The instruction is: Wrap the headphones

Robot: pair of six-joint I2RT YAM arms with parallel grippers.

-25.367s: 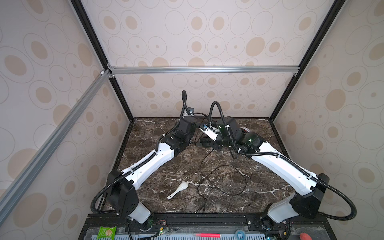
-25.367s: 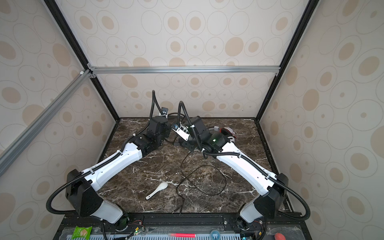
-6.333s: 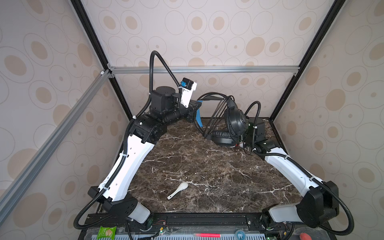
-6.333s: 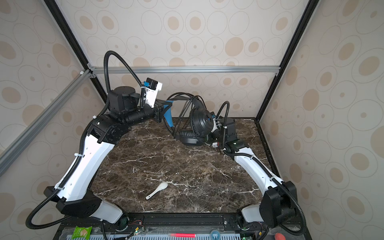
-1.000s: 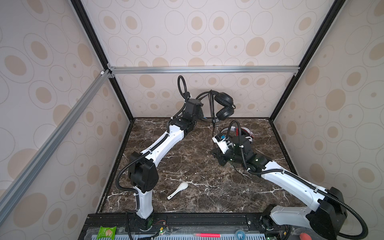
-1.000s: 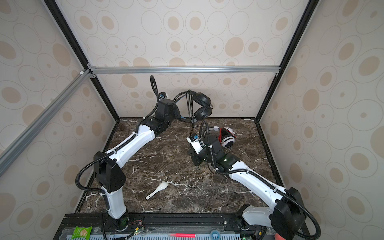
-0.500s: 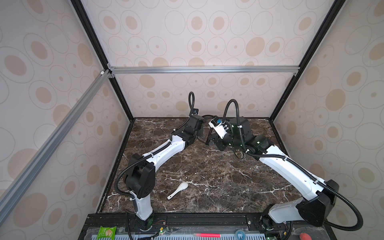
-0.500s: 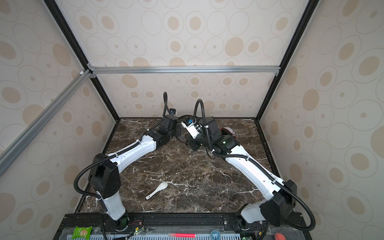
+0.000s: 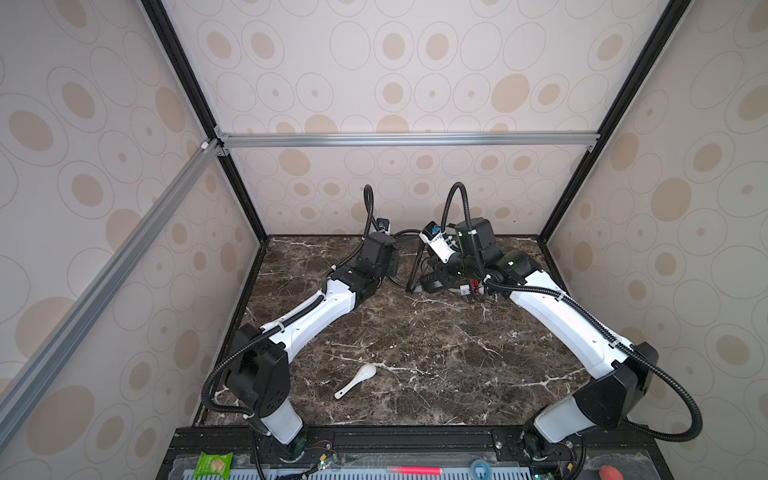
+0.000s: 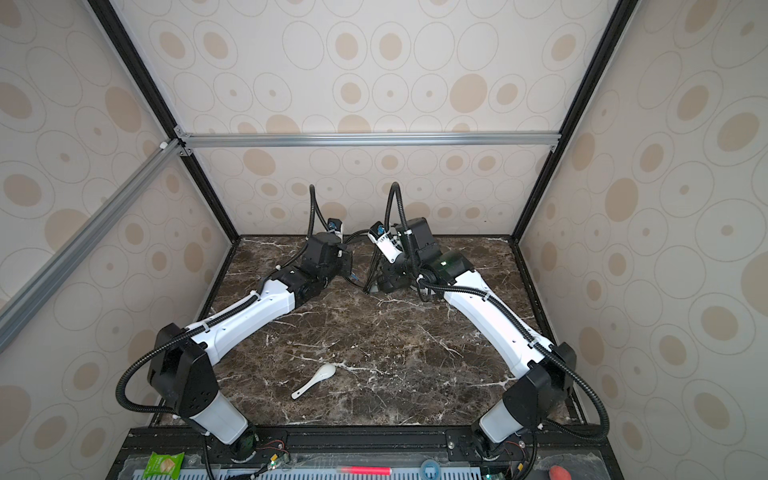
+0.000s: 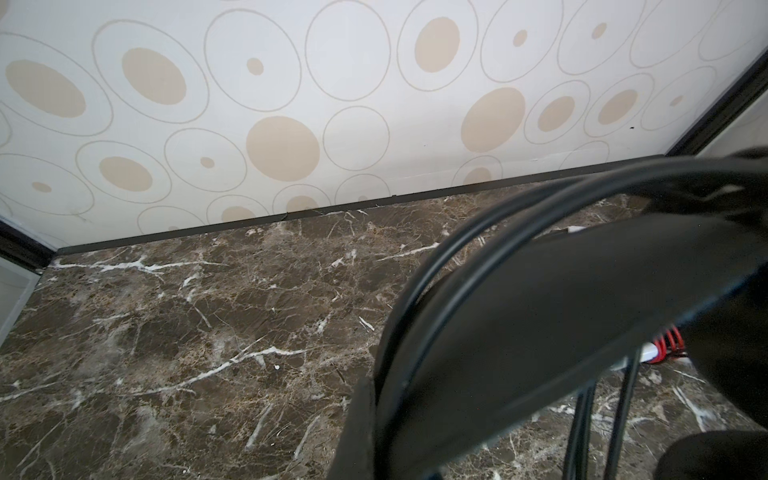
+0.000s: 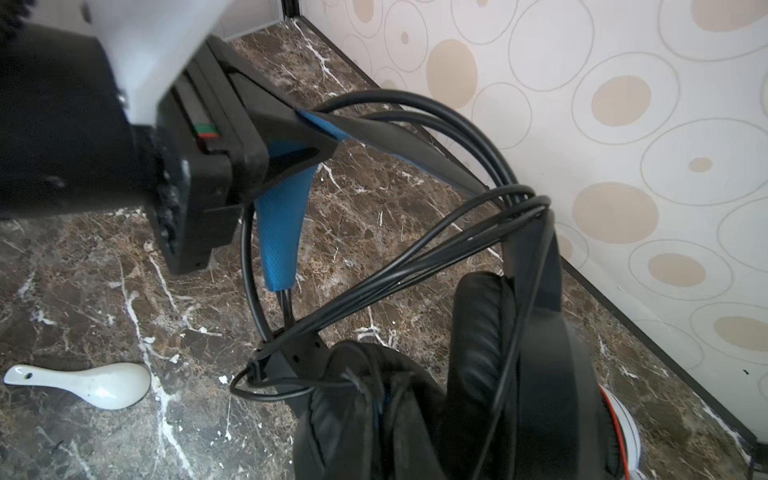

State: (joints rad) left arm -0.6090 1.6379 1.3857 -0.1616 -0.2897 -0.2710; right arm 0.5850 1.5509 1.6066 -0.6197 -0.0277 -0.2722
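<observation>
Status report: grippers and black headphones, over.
Left gripper shut on headband of black over-ear headphones. Right gripper shut, hold unclear. Thin black cable looped over headband. White ceramic spoon lies apart.

A lab-style robot cell; dotted wall panels [image 9: 395, 62] in a black frame [image 9: 188, 83]; marble-look tabletop [image 9: 436, 353]; left arm [image 9: 311, 320] and right arm [image 9: 561, 320] mounted at its front.

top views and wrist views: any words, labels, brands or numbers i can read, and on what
No text can be read in any view.
green packet: has print, too small to read.
white wrist camera: dark marks, too small to read.
black headphones: no brand or label showing.
</observation>
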